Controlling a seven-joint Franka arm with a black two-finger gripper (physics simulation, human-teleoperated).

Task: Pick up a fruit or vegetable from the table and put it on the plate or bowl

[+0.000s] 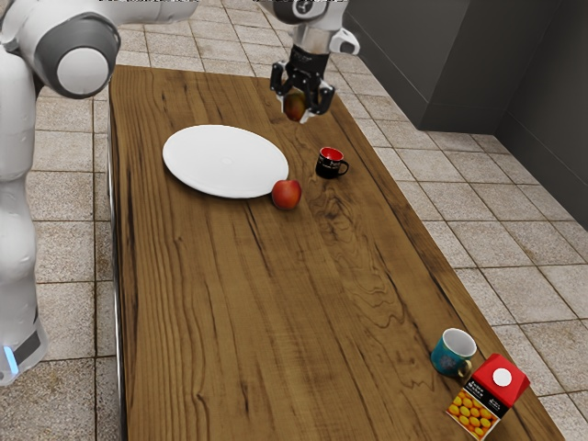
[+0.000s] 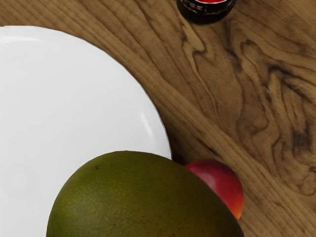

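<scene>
My black gripper (image 1: pixel 297 104) hangs above the table's far end, shut on a green-brown mango (image 1: pixel 294 107), which the wrist view shows large and close under my hand (image 2: pixel 143 197). A white plate (image 1: pixel 224 160) lies flat on the wooden table, below and toward the exterior view's left of the gripper; in the wrist view the plate (image 2: pixel 69 108) spreads out behind the mango. A red apple (image 1: pixel 287 194) rests on the table against the plate's near right rim, and the wrist view shows the apple (image 2: pixel 222 182) peeking out beside the mango.
A small black cup with a red inside (image 1: pixel 330 163) stands just right of the plate; its base shows in the wrist view (image 2: pixel 206 9). At the near right corner sit a teal mug (image 1: pixel 454 352) and a red juice carton (image 1: pixel 487 396). The table's edges drop to tiled floor.
</scene>
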